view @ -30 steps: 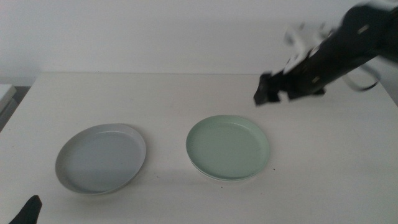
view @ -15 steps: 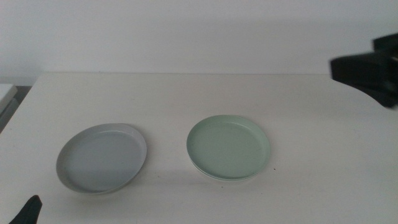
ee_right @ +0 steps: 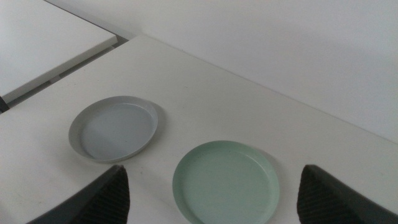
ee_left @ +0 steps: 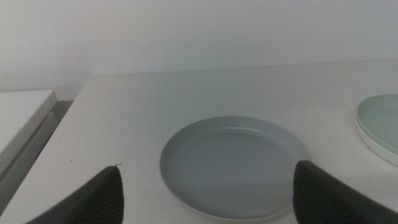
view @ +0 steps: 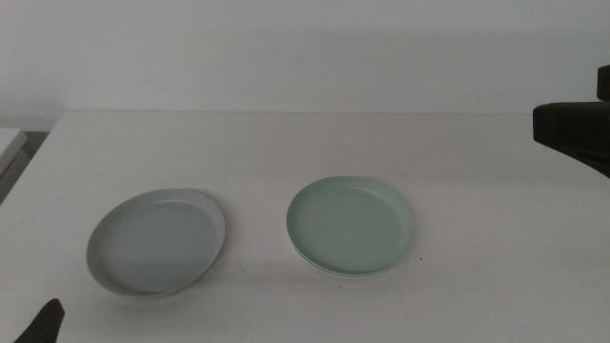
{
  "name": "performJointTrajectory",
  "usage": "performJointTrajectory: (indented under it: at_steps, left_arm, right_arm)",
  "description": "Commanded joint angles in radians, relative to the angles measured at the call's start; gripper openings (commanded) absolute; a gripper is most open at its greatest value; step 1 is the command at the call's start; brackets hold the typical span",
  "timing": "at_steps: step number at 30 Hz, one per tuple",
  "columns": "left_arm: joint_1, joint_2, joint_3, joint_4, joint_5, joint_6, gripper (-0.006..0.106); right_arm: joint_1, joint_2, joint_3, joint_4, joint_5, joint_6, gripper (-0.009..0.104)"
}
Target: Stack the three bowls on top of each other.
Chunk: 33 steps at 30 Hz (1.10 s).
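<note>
- Mint green bowl (view: 350, 226) sits right of desk (view: 286, 152) centre in middle view; a thin white rim (view: 329, 273) peeks out under its near edge, so it rests on the white bowl.
- Grey-blue bowl (view: 156, 242) lies alone to the left, well apart from the stack.
- Left wrist view: grey-blue bowl (ee_left: 233, 166) close up, mint bowl (ee_left: 380, 121) only at frame edge w/ white rim below it.
- Right wrist view: grey-blue bowl whole, mint bowl cut off by bottom frame edge, from high up.
- Left tool (ee_left: 208, 199) low near grey-blue bowl, jaws spread wide, holding nothing; middle view shows only a tip (view: 40, 324).
- Right tool (ee_right: 214, 199) raised over desk's right side, jaws wide apart, empty; dark blurred shape (view: 577, 129) in middle view.
</note>
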Motion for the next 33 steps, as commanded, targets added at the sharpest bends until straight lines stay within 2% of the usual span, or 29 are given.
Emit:
performJointTrajectory:
  at_steps: [1,7,14,22,24,27,30,33]
  left_arm:
    - [0.000,-0.003,-0.001,-0.004,-0.013,-0.005,0.094]
    - [0.033,0.059,-0.033,0.029,0.013,-0.029,0.094]
    - [0.144,0.545,-0.460,-0.081,0.390,0.008,0.094]
    - [0.150,0.981,-0.788,-0.137,0.742,0.033,0.094]
    - [0.150,1.051,-0.815,-0.144,0.732,0.062,0.094]
    - [0.150,1.140,-0.823,-0.235,0.721,0.013,0.094]
    - [0.150,1.206,-0.819,-0.240,0.692,0.010,0.094]
    - [0.150,1.260,-0.819,-0.204,0.657,-0.059,0.094]
  right_arm:
    - [0.000,-0.004,0.006,0.001,-0.012,-0.001,0.093]
    - [0.000,-0.004,0.006,0.001,-0.012,-0.001,0.093]
    - [0.000,-0.004,0.006,0.001,-0.012,-0.001,0.093]
    - [0.000,-0.004,0.006,0.001,-0.014,-0.001,0.093]
    - [0.000,-0.004,0.006,0.001,-0.014,-0.001,0.093]
    - [0.000,-0.004,0.006,0.001,-0.014,-0.001,0.093]
    - [0.000,-0.004,0.006,0.001,-0.014,-0.001,0.093]
    - [0.000,-0.004,0.006,0.001,-0.014,-0.001,0.093]
